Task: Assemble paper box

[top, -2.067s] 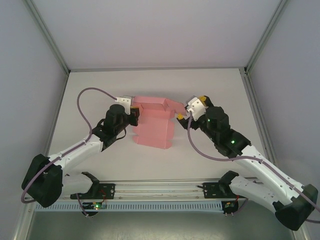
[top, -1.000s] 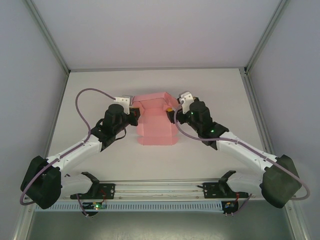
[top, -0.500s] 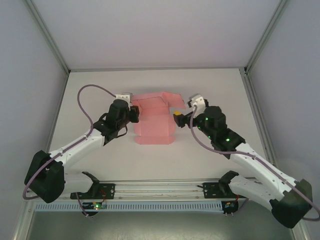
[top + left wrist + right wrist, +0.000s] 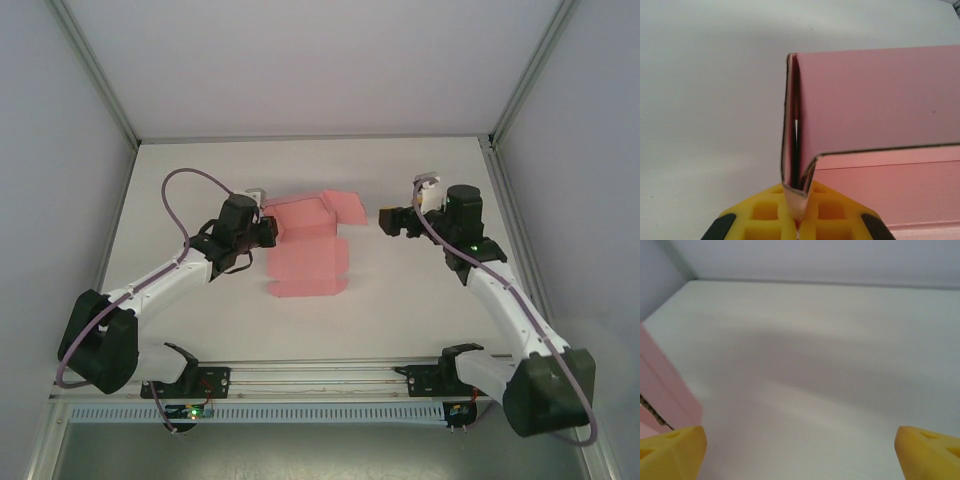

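Left end effector [image 4: 799,212] is pinched shut on a doubled-over side flap of the pink paper box [image 4: 310,255]. The box lies partly folded on the counter [image 4: 420,310], between this end effector and the other. Right end effector [image 4: 386,221] gapes wide, empty, near the box's raised flap but not touching it. The fold probably goes best if the left pinch stays firm on the crease while the right pushes the opposite wall upright. Both arms reach forward, wrists turned inward.

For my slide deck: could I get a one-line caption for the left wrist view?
Left end effector shut on a folded-up side wall of the pink paper box, white table beyond.
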Robot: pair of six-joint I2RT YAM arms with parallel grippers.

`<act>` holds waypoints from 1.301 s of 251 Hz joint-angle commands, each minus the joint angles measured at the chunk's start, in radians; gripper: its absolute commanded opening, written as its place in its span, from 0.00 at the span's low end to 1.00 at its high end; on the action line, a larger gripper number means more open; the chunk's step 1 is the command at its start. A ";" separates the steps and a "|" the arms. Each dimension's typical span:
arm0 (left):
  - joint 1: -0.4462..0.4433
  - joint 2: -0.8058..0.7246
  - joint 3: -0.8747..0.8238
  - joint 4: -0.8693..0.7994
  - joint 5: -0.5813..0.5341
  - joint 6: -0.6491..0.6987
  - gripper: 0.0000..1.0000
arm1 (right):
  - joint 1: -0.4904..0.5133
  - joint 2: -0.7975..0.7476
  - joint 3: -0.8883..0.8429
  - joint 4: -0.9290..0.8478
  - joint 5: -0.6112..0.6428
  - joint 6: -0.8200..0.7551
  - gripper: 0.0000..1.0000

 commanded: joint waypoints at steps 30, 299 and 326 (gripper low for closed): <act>0.008 -0.027 0.009 0.021 0.100 0.010 0.00 | 0.014 0.142 0.080 0.091 -0.277 -0.017 0.92; 0.004 0.032 0.067 -0.027 0.070 -0.011 0.00 | 0.425 0.301 0.248 0.016 0.205 -0.216 0.49; -0.012 0.033 0.080 -0.053 0.050 -0.006 0.00 | 0.486 0.320 0.252 0.050 0.425 -0.209 0.38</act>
